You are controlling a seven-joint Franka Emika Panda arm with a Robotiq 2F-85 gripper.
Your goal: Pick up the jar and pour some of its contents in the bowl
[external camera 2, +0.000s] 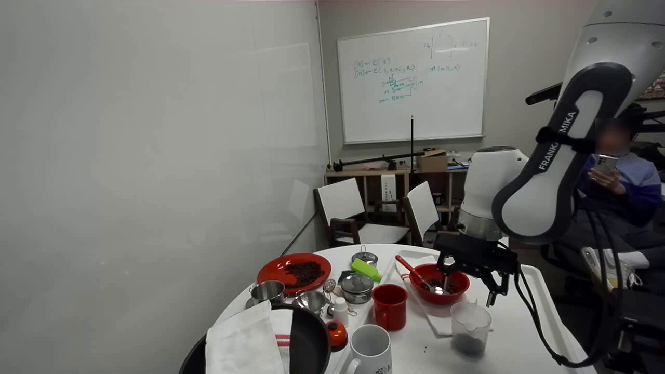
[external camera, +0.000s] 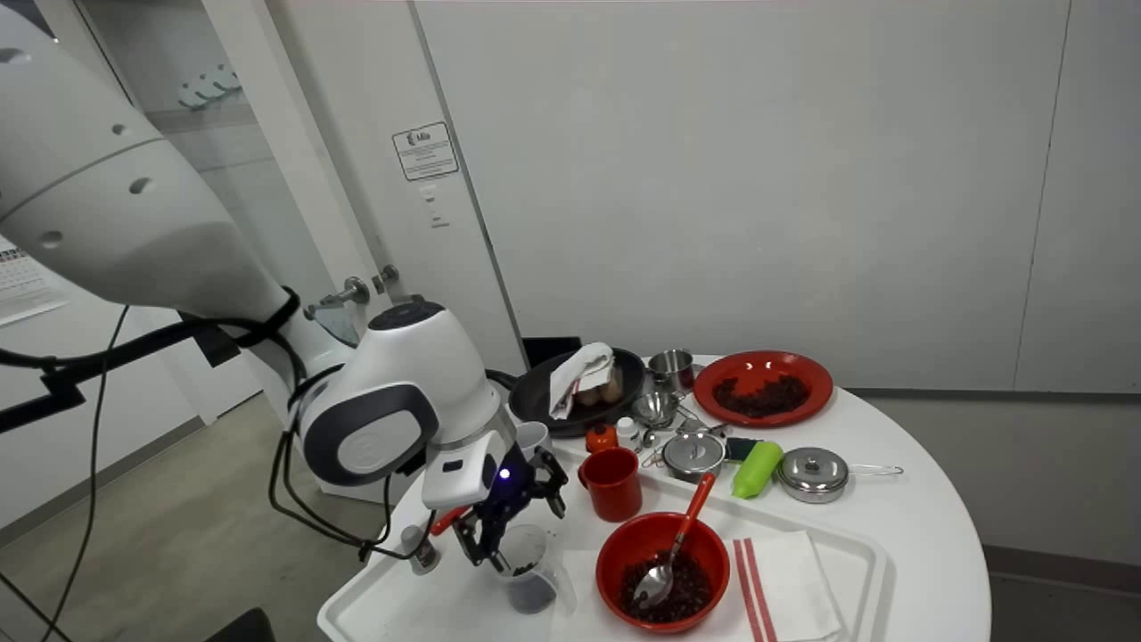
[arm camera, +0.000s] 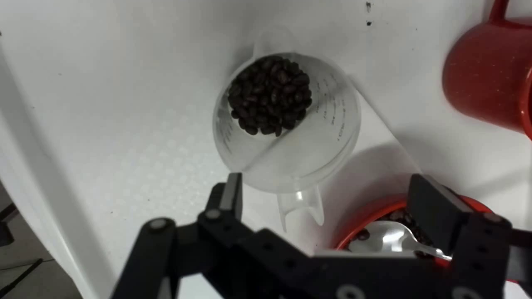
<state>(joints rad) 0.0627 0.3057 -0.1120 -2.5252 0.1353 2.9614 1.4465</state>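
Gripper (arm camera: 328, 185) open, fingers spread wide, near rim of jar (arm camera: 291, 153); can't tell if touching. Jar clear, upright on white tray (external camera: 857, 580), dark beans (arm camera: 270, 97) in bottom. In an exterior view: red bowl (external camera: 637, 539) right of jar, more dark beans inside, spoon (external camera: 693, 513) in it, red handle over far rim. Red mug (external camera: 615, 489) on far side. Striped towel (external camera: 793, 580) right of bowl.

On the robot arm (external camera 2: 535, 202) I read FRANKA EMIKA, partly under a strap (external camera 2: 565, 140); on the door sign (external camera: 426, 151), Mila. Handwriting (external camera 2: 387, 67) on the far whiteboard (external camera 2: 415, 119) is hardly readable.
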